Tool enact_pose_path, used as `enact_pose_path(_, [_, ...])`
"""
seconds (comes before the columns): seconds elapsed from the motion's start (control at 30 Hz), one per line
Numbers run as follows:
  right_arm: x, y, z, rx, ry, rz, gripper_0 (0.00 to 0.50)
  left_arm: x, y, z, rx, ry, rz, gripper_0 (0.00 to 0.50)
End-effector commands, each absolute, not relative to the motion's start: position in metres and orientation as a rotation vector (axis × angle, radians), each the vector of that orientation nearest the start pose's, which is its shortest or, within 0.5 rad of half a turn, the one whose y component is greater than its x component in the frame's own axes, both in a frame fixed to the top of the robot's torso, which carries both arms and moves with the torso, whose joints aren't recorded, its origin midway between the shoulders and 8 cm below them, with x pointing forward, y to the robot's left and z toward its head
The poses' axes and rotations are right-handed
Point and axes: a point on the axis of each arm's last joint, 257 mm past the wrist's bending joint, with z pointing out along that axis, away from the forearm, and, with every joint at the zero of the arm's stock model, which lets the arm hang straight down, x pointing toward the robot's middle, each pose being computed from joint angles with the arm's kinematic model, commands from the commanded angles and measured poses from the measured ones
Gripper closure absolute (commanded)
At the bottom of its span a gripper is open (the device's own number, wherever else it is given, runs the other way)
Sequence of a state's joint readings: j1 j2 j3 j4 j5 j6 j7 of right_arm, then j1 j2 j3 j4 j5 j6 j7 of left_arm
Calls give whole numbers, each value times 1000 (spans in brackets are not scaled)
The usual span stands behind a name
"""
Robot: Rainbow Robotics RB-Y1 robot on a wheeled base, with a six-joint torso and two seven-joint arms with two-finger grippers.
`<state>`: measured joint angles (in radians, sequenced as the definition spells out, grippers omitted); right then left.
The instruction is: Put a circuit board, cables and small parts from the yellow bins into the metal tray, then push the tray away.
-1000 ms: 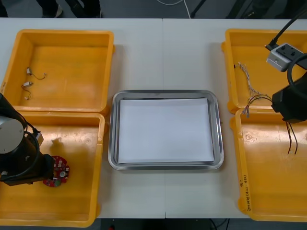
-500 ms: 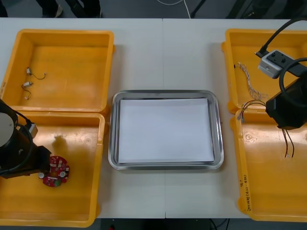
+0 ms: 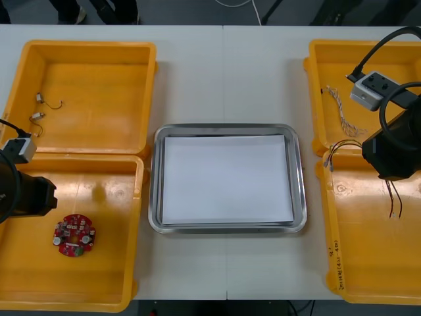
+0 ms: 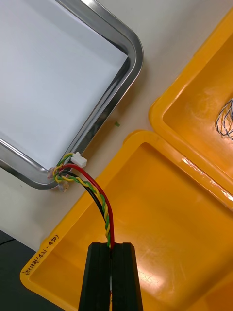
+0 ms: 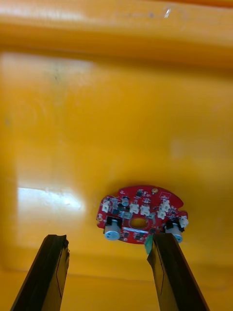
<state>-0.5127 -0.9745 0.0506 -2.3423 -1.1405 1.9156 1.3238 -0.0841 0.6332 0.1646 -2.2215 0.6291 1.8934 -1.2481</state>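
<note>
A round red circuit board point(image 3: 74, 236) lies flat in the near left yellow bin point(image 3: 99, 276). My left arm point(image 3: 20, 194) hangs over that bin's left part. In the left wrist view the left gripper point(image 5: 110, 243) is open, and the board point(image 5: 141, 218) lies on the bin floor just past its fingertips, close to one finger point(image 5: 167, 265). My right gripper point(image 4: 110, 247) is shut on a red and yellow cable point(image 4: 94, 187). The cable's white plug end hangs over the metal tray's corner rim point(image 4: 133, 53). My right arm point(image 3: 391, 155) is above the right bins.
The metal tray point(image 3: 227, 228), white inside, sits mid-table. The far left bin point(image 3: 99, 56) holds small metal parts point(image 3: 38, 116). A twisted blue and white cable point(image 3: 339, 108) lies in the far right bin point(image 3: 329, 49). The near right bin point(image 3: 365, 263) is below my right arm.
My left arm has drawn back to the left, off the circuit board, which now lies uncovered. My right arm has shifted slightly left with the cable.
</note>
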Motion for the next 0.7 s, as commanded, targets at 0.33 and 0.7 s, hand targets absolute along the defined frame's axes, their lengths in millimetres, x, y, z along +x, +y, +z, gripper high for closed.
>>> enact_pose_path(0.33, [373, -233, -96, -884, 2481, -98, 500, 349, 370, -242, 201, 2723, 159, 0])
enact_pose_path(0.7, [372, -229, -97, -893, 2478, -83, 500, 339, 356, -268, 267, 2723, 60, 0])
